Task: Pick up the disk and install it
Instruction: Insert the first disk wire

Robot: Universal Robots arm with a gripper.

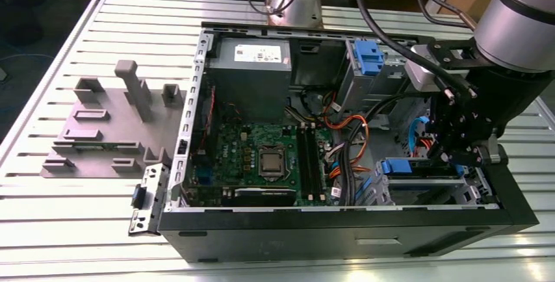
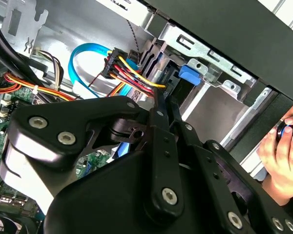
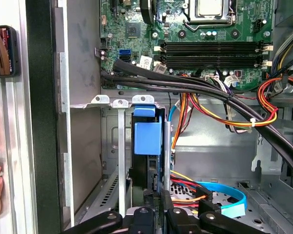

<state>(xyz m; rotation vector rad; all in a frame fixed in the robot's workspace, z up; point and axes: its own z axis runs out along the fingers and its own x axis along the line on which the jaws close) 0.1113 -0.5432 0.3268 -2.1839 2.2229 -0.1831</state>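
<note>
- Centrally, the gripper [image 3: 158,209] reaches into the drive cage [image 3: 121,146] at the front corner of the open computer case [image 1: 347,233], on the exterior view's right. It is nearly shut, but whether it is clamped cannot be told.
- Just ahead of it in the first wrist view, the disk [image 3: 147,131] stands edge-on in a cage slot, its blue bracket facing the camera. The exterior view shows the same blue end [image 1: 407,166] just beside the gripper [image 1: 459,158].
- Handling, as a judgement: a hard drive is rigid, dense for its size and shock-sensitive. Its bare metal faces would be slippery and the plastic bracket flexes a little. The firm side edges look the safest hold, not the label face or the connector end.
- Close obstructions: a light-blue SATA cable [image 3: 229,195] loops beside the cage, and a red, yellow and orange power bundle [image 2: 132,73] ends at a plug near the gripper [image 2: 158,109]. Thick black cables [image 3: 185,83] cross above the cage mouth.
- Farther in: the motherboard [image 1: 251,145] with its memory slots [image 3: 210,48], the power supply [image 1: 251,61], and a second blue bracket [image 1: 368,54] in the upper bay.
- Outside the case: a person's hand [image 2: 283,156] rests by the wall, a phone [image 3: 2,51] lies near, and a grey fixture [image 1: 104,126] sits on the slatted table [image 1: 87,230].
</note>
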